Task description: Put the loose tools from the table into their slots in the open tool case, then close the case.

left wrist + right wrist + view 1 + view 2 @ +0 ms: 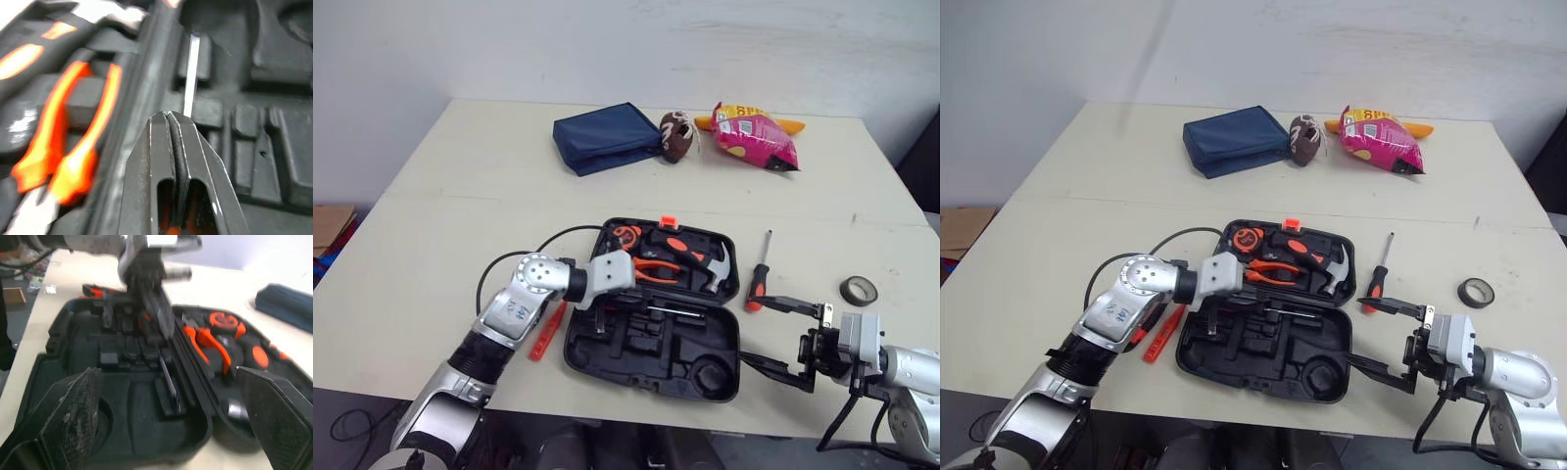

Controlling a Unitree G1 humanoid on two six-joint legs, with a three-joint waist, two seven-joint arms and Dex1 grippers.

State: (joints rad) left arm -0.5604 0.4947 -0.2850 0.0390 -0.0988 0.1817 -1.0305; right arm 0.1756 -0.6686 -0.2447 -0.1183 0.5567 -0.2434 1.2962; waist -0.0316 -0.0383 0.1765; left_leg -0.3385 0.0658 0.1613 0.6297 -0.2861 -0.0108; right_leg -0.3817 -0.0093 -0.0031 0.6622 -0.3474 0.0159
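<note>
Looks like a robotics lab or test rm, not a home or real workshop. Bare white wall [607, 39], plain beige table [460, 196] w/ a staged mix of unrelated props: open tool case [724, 338], blue pouch [605, 137], snack bag [754, 137], small plush toy [676, 135], tape roll [859, 290]. Beside the table's left edge: cardboard box [331, 227] & loose cables [352, 423] on dark floor.

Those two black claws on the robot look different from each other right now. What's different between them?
The left gripper is shut, fingers pressed flat together; the right gripper is spread wide open. The left gripper reaches down into the tool case, its tips at a thin metal bar; the right gripper sits at the case's right edge, holding nothing. Both have two black fingers and point toward the case.
</note>
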